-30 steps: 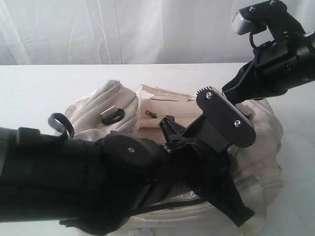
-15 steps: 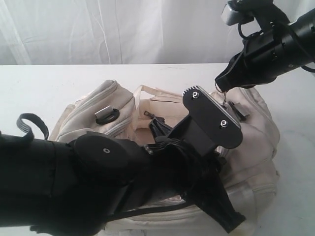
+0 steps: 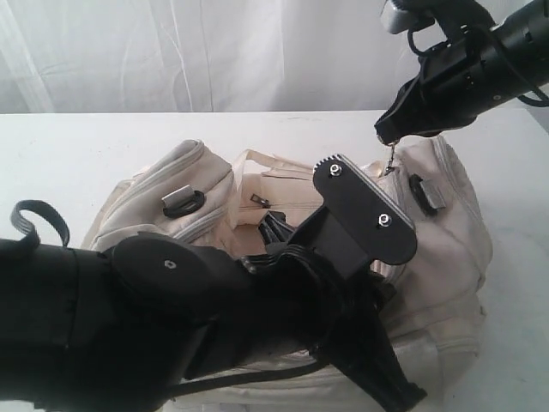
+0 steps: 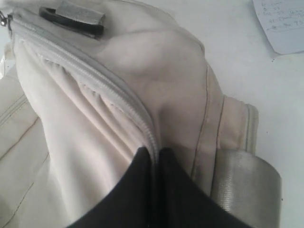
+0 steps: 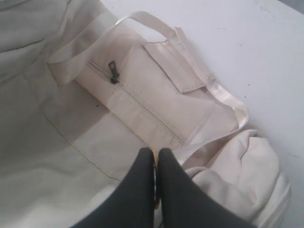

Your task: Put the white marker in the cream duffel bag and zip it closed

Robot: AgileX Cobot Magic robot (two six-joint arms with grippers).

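And the right arm [image 3: 480, 69] has moved away toward the far right corner of the table [image 3: 86, 146], and the right end of the cream duffel bag [image 3: 446, 232] has shifted with it. The left arm [image 3: 171, 318] has slid lower and leftward across the foreground.

The white table carries everything. The cream duffel bag sits on its near half, right of centre, with its right end pulled up taller than its left. The big black left arm lies across the front of the bag and hides much of the near side.

In the left wrist view the left gripper [image 4: 153, 153] has its jaws squeezed together on the bag's grey zip [image 4: 95, 76], with the zip line running straight in between the tips. Beside it a shiny webbing strap [image 4: 244, 185] loops at the bag's end.

The right gripper [image 3: 390, 133] hangs above the bag's far right shoulder, pinched tight on the zip pull [image 3: 391, 159], a thin metal tab stretched straight down to the fabric.

Two black clips are showing, one on the left pocket [image 3: 182, 204] and one on the right end [image 3: 426, 193].
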